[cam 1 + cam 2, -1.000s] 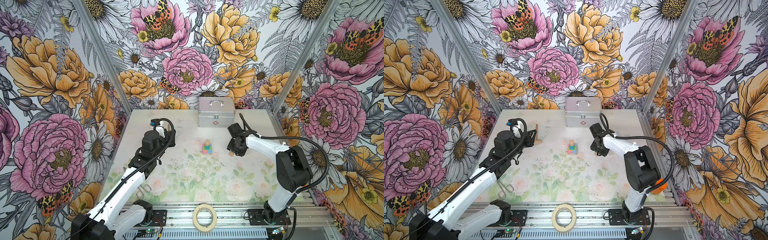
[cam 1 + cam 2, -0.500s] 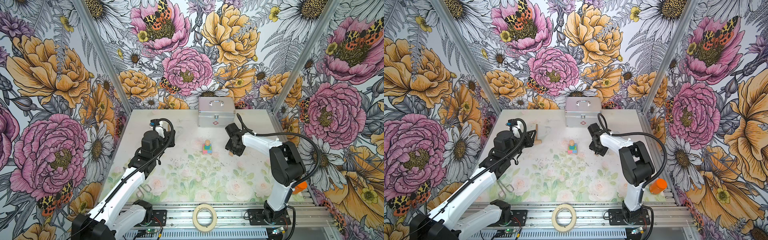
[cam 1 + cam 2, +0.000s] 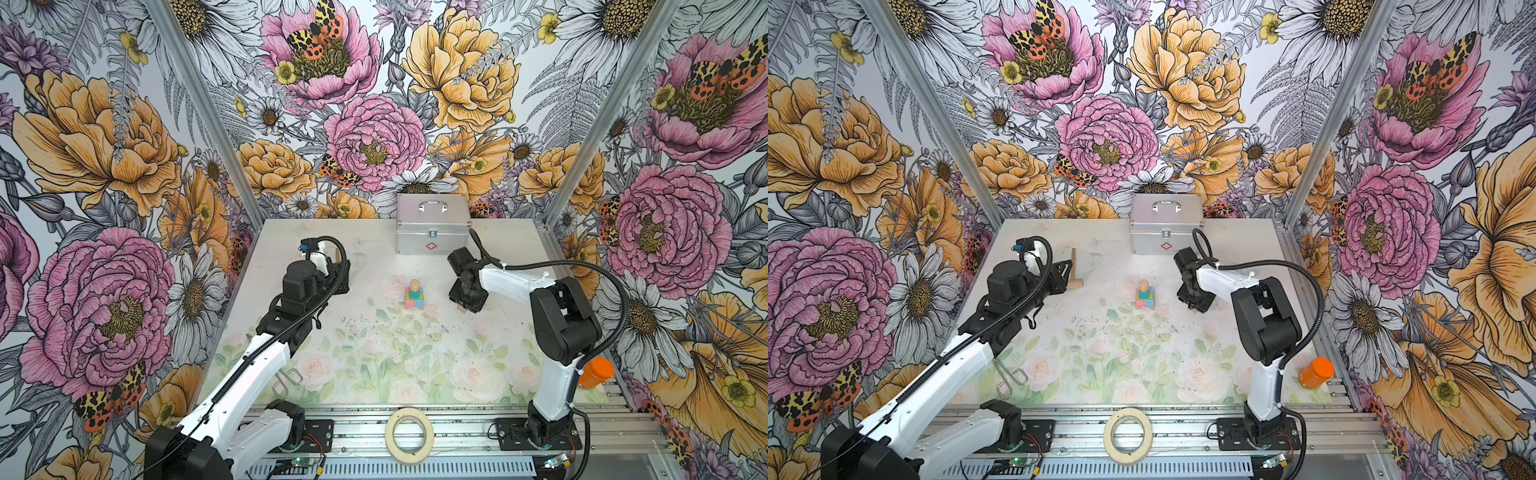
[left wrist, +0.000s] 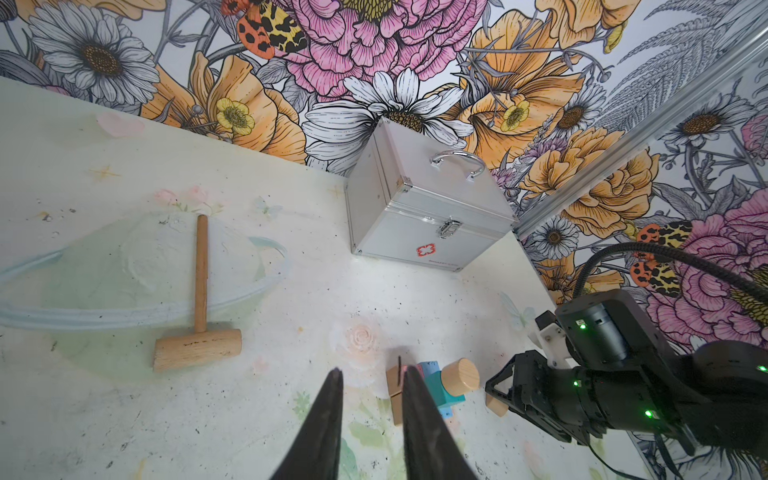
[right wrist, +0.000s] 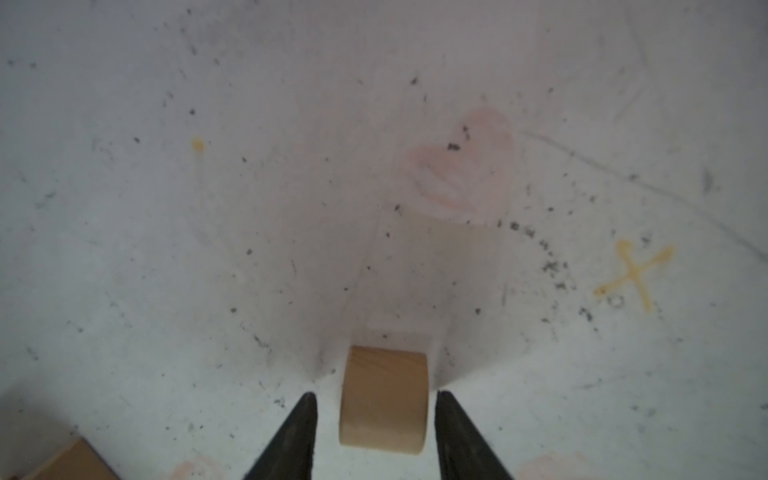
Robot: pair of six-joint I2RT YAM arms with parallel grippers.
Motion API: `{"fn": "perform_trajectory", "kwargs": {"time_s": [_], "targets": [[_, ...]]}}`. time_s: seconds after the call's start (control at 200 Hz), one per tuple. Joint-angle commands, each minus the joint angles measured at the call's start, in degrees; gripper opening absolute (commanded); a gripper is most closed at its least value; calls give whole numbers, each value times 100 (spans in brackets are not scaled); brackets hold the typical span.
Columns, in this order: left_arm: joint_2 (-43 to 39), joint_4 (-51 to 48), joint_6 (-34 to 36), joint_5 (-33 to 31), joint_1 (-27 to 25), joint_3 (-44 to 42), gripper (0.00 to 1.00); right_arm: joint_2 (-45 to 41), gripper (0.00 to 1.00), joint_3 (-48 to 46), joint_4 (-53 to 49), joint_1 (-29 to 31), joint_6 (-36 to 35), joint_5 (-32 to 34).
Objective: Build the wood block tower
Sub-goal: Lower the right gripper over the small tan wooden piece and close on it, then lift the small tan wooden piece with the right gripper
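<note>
On the middle of the table (image 3: 374, 249), the tower (image 3: 414, 296) stands upright, with pink and light blue blocks at its foot, teal above and a tan cylinder (image 3: 414, 285) on top; to its right, near but not touching, the right tool (image 3: 466, 306) reaches down over a tan block (image 5: 384, 399) lying on the table; in the right wrist view we see its jaws apart, one on each side of that block with a thin gap at either side; the left tool (image 4: 372, 372) hangs left of the tower, its jaws a little apart and holding nothing; a wooden mallet (image 4: 199, 291) lies flat near it; a silver case (image 3: 432, 224) sits against the back wall.
</note>
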Motion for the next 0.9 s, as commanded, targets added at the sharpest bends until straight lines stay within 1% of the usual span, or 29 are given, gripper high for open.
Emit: {"fn": "perform_trajectory", "kwargs": {"time_s": [0.0, 0.18, 0.34, 0.52, 0.635, 0.761, 0.896], "targets": [[15, 53, 49, 131, 59, -89, 27, 87, 42, 82, -22, -23, 23, 24], [7, 46, 51, 115, 70, -83, 27, 172, 36, 115, -18, -29, -83, -76], [-19, 44, 56, 126, 63, -113, 27, 254, 28, 126, -20, -33, -339, -231], [-37, 46, 58, 126, 66, -125, 27, 250, 12, 178, -61, -89, -787, -419], [-45, 38, 63, 125, 57, -135, 27, 206, 0, 381, -302, -100, -1172, -420], [-37, 22, 100, 86, 59, -111, 27, 156, 0, 848, -815, -96, -1650, -392], [-56, -19, 109, 72, 53, -91, 27, 77, 0, 1622, -1610, -78, -2097, -231]]}}
